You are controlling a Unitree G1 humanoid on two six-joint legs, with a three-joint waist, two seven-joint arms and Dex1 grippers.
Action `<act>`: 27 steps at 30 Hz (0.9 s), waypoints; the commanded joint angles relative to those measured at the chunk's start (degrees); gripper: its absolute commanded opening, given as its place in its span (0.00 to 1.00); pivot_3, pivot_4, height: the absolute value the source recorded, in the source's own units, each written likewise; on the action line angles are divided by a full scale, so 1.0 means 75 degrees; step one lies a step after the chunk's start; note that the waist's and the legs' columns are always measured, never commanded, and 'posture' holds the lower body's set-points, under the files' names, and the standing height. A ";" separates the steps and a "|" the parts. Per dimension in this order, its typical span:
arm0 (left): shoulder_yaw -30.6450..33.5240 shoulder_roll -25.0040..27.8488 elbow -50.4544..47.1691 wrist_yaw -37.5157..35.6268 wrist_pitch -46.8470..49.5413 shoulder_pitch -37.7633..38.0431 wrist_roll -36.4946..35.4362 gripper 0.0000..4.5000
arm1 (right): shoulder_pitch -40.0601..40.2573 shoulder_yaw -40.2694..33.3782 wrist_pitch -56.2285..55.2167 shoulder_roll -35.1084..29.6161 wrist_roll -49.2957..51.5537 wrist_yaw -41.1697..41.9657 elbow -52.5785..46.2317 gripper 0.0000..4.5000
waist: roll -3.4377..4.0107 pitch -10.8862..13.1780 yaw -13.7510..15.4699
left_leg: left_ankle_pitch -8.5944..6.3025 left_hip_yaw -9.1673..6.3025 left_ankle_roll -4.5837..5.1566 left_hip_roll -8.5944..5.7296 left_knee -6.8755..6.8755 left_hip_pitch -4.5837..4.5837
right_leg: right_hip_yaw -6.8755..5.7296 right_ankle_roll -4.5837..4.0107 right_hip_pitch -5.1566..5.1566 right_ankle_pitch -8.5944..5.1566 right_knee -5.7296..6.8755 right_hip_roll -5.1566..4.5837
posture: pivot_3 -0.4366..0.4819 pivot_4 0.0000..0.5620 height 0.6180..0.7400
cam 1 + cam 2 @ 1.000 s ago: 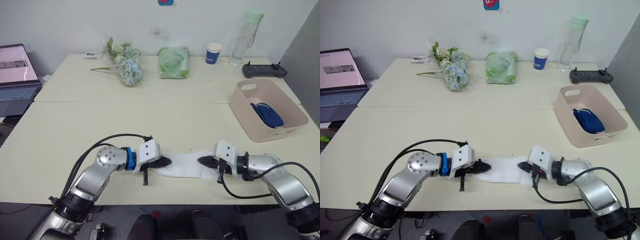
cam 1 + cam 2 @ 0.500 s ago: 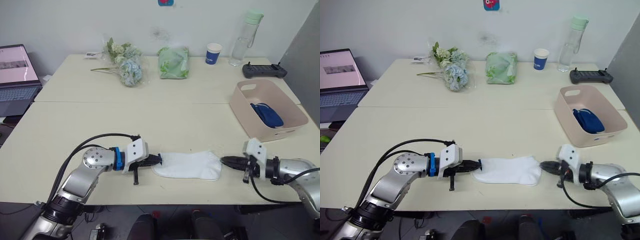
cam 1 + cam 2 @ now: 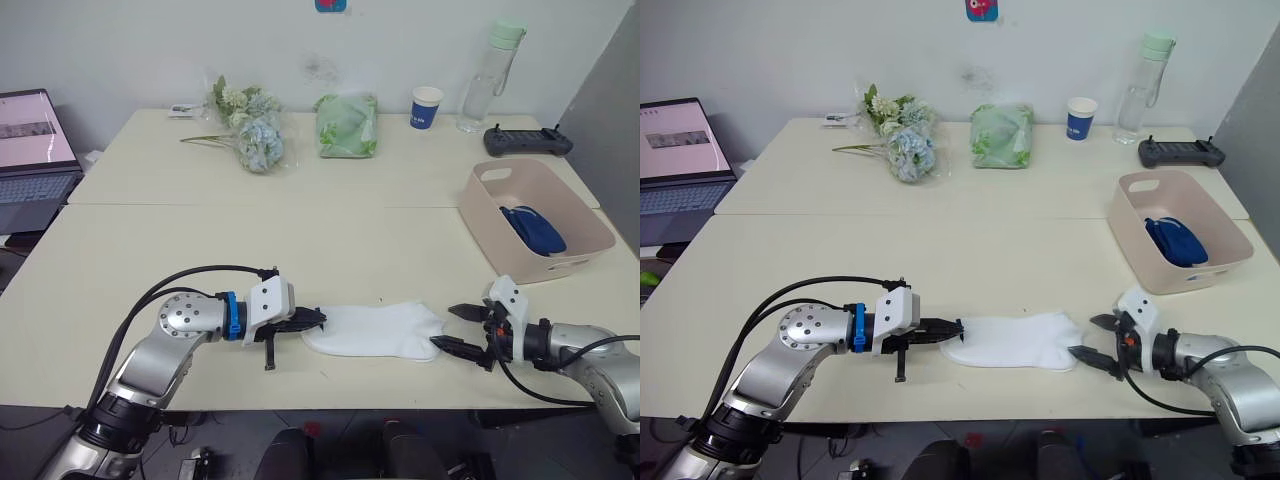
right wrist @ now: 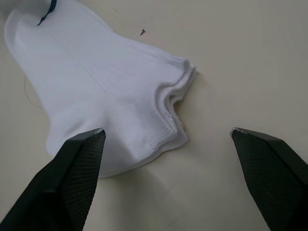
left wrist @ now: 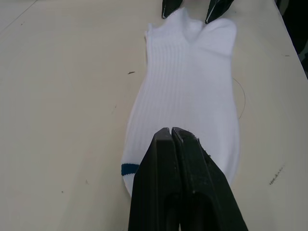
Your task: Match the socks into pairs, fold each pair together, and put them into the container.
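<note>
A pair of white socks (image 3: 375, 330) lies flat, one on the other, near the table's front edge; a small blue mark shows at the toe (image 5: 127, 169). My left gripper (image 3: 318, 320) is shut just above the toe end, fingertips (image 5: 171, 137) pressed together over the fabric. My right gripper (image 3: 458, 330) stands open just off the cuff end (image 4: 144, 120), its fingers (image 4: 82, 163) spread either side and holding nothing. The pink container (image 3: 520, 262) sits at the right with folded blue and navy socks (image 3: 535, 228) inside.
Along the far table stand a flower bunch (image 3: 250, 125), a pale green bag (image 3: 347, 125), a blue-and-white cup (image 3: 427, 107), a water bottle (image 3: 490, 80) and a black controller (image 3: 528, 140). A laptop (image 3: 35, 150) sits at the far left.
My right gripper has drawn back to the right off the socks and opened. The left gripper has slid a little left, and the socks now lie stretched flat.
</note>
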 commanded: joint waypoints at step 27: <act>-0.1514 -0.1996 0.1675 0.0249 -0.0495 -0.1472 0.0798 0.00 | -0.1215 -0.0634 0.2048 -0.0289 0.1897 0.0532 0.0461 0.01 | 0.0000 0.0000 -0.0010 | 0.0000 0.0005 0.0000 -0.0006 0.0003 -0.0003 | 0.0008 0.0000 -0.0001 0.0000 0.0001 0.0032 | 0.48 0.27 1.00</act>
